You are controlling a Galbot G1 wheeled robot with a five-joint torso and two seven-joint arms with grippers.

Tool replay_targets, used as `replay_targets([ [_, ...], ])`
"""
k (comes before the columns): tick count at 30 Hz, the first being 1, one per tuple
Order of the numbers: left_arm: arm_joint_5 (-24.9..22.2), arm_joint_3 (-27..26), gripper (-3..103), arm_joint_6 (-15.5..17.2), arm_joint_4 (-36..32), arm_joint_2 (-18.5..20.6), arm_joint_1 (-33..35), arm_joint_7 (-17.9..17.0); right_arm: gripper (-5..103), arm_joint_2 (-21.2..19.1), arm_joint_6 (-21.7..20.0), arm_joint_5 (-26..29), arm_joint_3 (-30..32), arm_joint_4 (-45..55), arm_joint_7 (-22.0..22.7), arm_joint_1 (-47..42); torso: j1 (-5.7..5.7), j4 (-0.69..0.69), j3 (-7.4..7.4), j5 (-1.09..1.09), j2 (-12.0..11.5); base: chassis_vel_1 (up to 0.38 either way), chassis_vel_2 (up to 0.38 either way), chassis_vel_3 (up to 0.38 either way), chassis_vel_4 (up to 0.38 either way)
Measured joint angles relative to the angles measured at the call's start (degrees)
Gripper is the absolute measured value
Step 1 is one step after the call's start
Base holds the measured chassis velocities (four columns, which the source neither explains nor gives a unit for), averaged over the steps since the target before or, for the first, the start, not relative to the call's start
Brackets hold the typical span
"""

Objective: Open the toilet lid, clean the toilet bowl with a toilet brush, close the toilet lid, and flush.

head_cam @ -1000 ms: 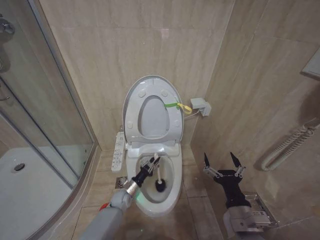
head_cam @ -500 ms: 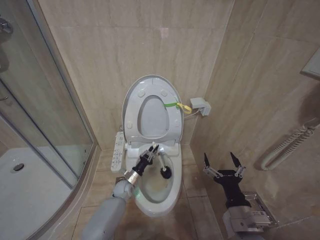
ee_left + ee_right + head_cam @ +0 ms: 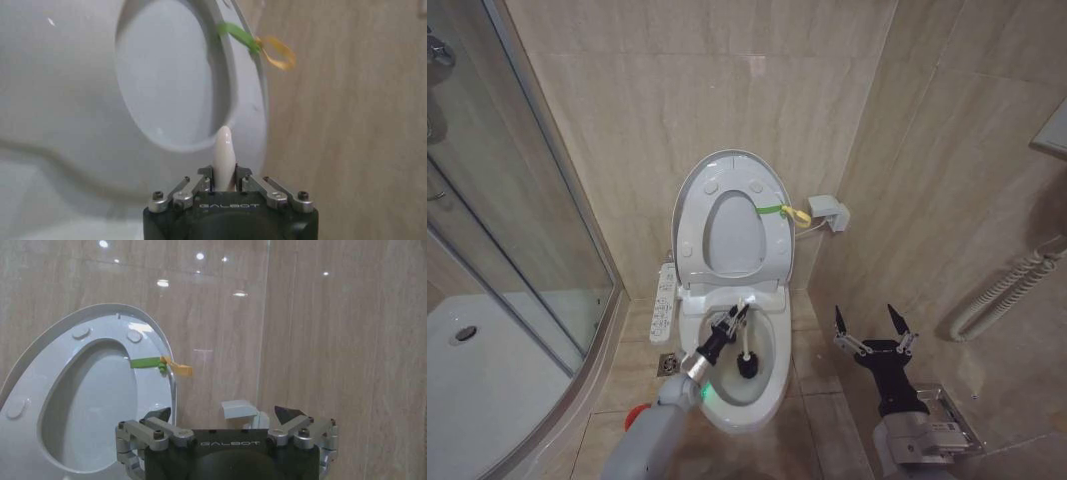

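Saw left end effector (image 3: 733, 319) pinching toilet brush (image 3: 746, 357), bristle head inside toilet bowl (image 3: 772, 385); toilet lid (image 3: 689, 205) upright; right end effector (image 3: 874, 325) spread, idle beside toilet.

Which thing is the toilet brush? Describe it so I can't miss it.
Find the white toilet bowl below the raised toilet lid. Inside it the left pincer grips the toilet brush: a thin white stick ending in a dark round head.

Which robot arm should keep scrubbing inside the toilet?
Probably the left. The left gripper already grips the toilet brush, whose bristles are down in the toilet bowl. The right gripper hangs open and empty beside it.
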Motion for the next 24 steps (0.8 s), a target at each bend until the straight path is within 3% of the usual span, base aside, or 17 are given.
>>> replay_targets([
  [6,0.7,-2.5,21,-2.0,5.7,-5.7,-2.1,-0.4,100,0.0,0.0,0.0,0.0,0.0,0.0,0.0,0.0,0.0,0.0,0.0,0.0,0.0,0.0,0.0,0.0],
  [10,1.6,-2.7,21,-2.5,6.8,-6.8,-1.4,0.5,100,0.0,0.0,0.0,0.0,0.0,0.0,0.0,0.0,0.0,0.0,0.0,0.0,0.0,0.0,0.0,0.0],
  [17,1.4,-2.3,21,-2.4,5.0,-4.8,-0.7,0.7,100,0.0,0.0,0.0,0.0,0.0,0.0,0.0,0.0,0.02,0.0,-0.01,0.0,0.0,0.0,0.0,0.0],
  [24,2.9,-0.6,21,-1.4,-2.8,0.3,3.9,0.1,100,0.0,0.0,0.0,0.0,0.0,0.0,0.0,0.0,0.01,-0.01,-0.01,0.0,0.0,0.0,0.0,0.0],
])
